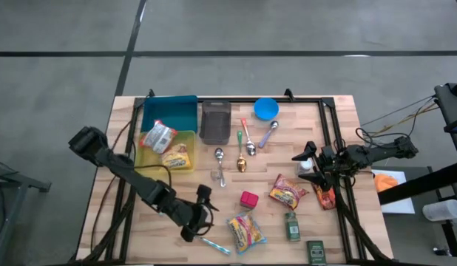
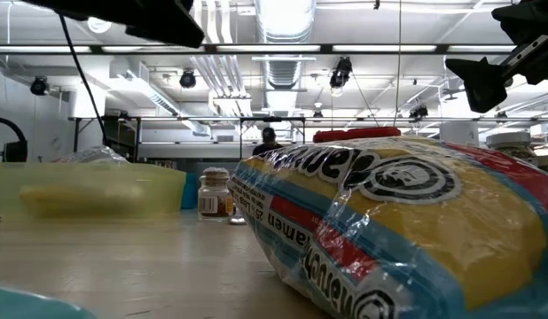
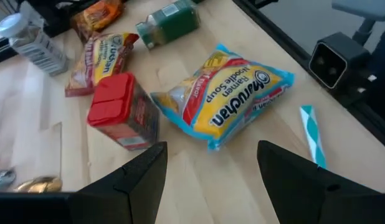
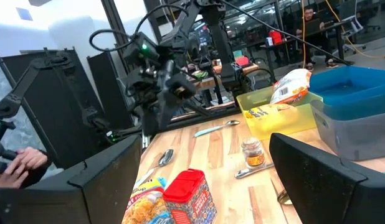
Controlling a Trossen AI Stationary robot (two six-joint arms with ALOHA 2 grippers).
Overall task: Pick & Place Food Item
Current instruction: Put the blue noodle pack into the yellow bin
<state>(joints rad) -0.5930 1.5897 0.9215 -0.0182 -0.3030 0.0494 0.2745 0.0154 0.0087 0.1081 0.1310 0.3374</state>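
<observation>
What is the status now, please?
Left gripper open, empty, near yellow ramen noodle packet. Right gripper open, empty, at right edge. Red-lidded box close beside packet.

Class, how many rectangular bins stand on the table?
3: a blue bin at the back, a yellow bin just in front of it, a grey bin beside the blue one.

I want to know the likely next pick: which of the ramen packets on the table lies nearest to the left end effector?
The blue-edged yellow ramen packet near the table's front edge, just right of the open left end effector. The red-orange packet lies farther right; two others sit in the yellow bin.
</observation>
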